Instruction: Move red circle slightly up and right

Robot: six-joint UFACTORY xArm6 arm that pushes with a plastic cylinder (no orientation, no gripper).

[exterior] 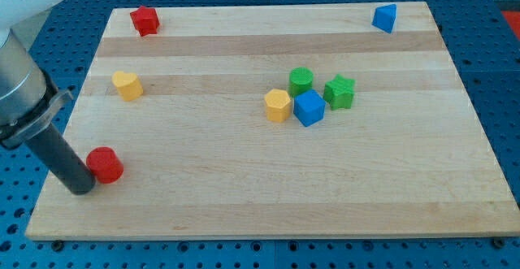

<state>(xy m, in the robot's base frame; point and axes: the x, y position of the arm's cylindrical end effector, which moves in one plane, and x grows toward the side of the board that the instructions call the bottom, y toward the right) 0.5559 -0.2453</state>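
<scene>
Pressing against the red circle (105, 164) from its lower left, my tip (81, 188) sat near the tabletop's (244, 204) left edge; the tool had no jaws, just a bare rod; next, I judged, came a short push up and right.

Single camera, raised, looking down obliquely at wooden board (244, 212) from near edge; whole board framed.
</scene>
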